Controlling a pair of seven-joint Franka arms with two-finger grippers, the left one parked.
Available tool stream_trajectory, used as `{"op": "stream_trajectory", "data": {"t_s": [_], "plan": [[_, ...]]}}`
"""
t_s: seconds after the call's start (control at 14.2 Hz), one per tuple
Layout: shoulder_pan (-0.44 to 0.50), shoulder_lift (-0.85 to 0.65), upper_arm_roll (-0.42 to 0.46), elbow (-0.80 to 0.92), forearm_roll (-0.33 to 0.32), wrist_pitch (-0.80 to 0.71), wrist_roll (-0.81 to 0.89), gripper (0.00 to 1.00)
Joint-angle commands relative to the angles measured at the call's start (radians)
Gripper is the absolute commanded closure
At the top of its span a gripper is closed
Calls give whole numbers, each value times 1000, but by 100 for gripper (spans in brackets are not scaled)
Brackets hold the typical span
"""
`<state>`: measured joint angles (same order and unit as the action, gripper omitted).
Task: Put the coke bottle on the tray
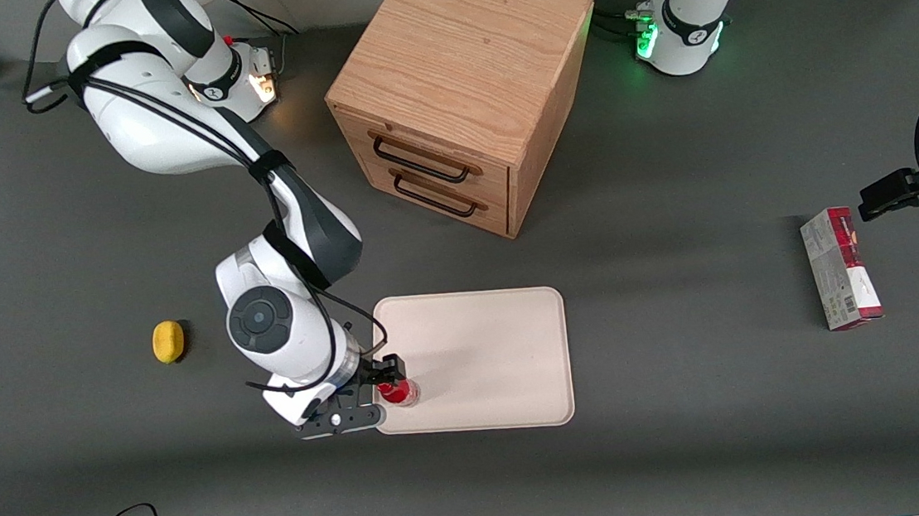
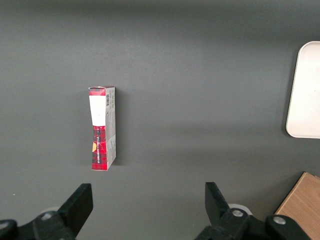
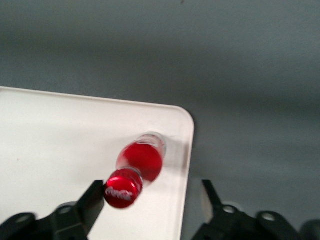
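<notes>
The coke bottle (image 1: 399,392) stands on the cream-white tray (image 1: 485,355), close to the tray corner nearest the working arm and the front camera. In the right wrist view I see its red cap with white script and its red body (image 3: 142,160) from above, leaning slightly, on the tray (image 3: 60,140) near its rounded corner. My right gripper (image 1: 379,390) is just above the bottle and open. In the right wrist view the gripper (image 3: 151,192) has its jaws wide apart; the cap lies close beside one finger (image 3: 92,197), and the other finger is over the dark table.
A wooden drawer cabinet (image 1: 461,83) stands farther from the front camera than the tray. A yellow object (image 1: 168,342) lies toward the working arm's end. A red-and-grey carton (image 1: 840,268) lies toward the parked arm's end; it also shows in the left wrist view (image 2: 102,127).
</notes>
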<state>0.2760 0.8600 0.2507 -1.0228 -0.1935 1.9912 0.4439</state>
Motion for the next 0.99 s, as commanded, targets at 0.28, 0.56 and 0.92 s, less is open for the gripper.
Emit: {"op": "stream_trajectory", "data": {"t_s": [0.28,0.56,0.92], "plan": [[-33,-507,-250,-488,215,-20,-200,0],[-182,-726,-287,-654,215,-155,-306,0],[-236,-883,-335,-790,216,-207,-383,0]]}}
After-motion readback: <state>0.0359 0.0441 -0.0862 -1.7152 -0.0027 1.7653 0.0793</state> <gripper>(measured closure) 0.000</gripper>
